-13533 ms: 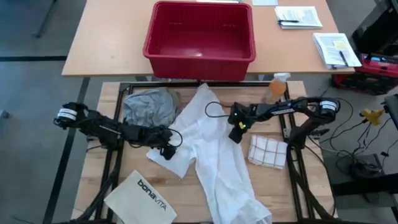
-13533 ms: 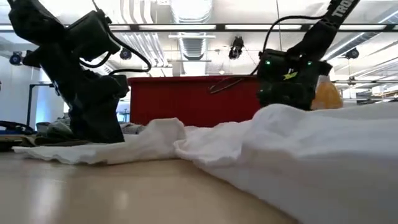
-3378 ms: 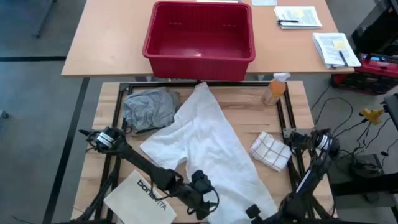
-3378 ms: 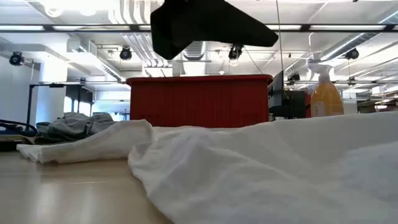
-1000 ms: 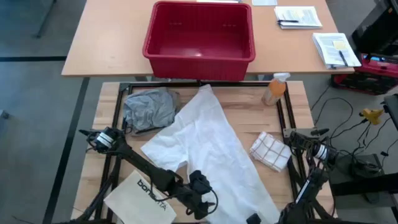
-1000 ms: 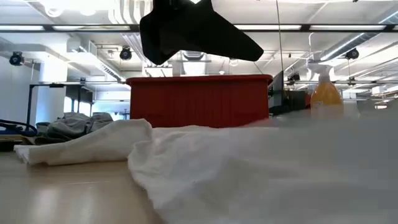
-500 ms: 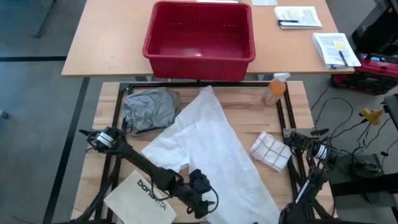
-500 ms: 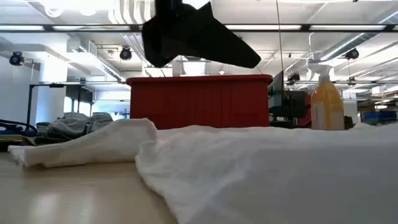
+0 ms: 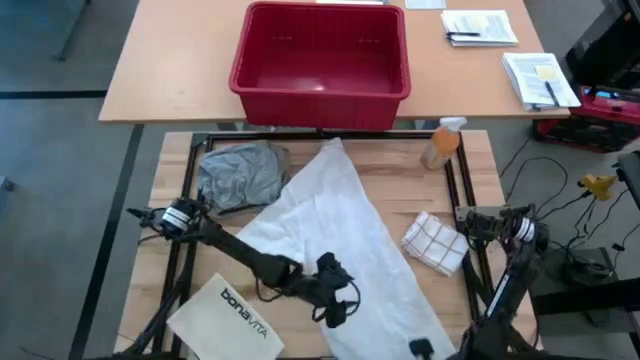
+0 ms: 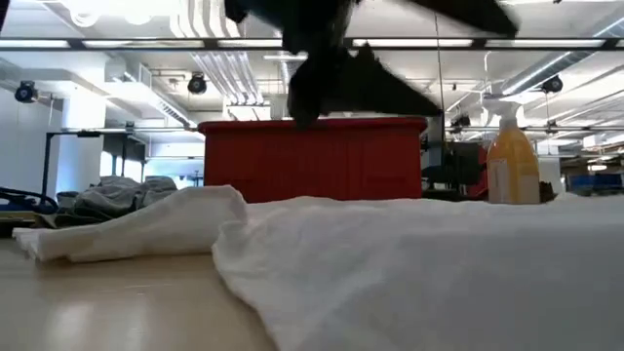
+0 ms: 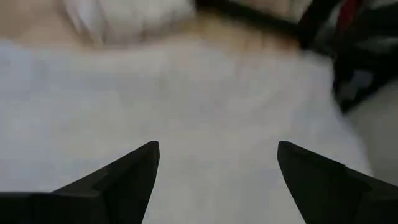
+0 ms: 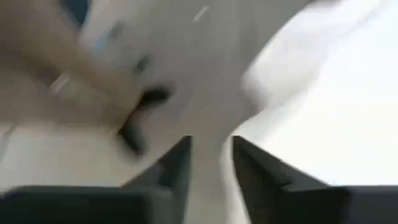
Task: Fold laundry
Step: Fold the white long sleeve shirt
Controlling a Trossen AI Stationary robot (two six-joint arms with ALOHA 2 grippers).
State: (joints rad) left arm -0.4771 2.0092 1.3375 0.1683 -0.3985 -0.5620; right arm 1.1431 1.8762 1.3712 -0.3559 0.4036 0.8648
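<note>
With the white shirt (image 9: 335, 235) spread diagonally across the centre of the high view, the left gripper (image 9: 335, 305) hovers wide open over its lower part while the right gripper (image 9: 420, 349), bottom edge, looks narrowly parted, so smoothing seems underway and a hem grasp comes next.

The shirt (image 9: 340, 240) lies mid-table, the T-shirt (image 9: 238, 175) at its left, the towel (image 9: 434, 243) at its right.
</note>
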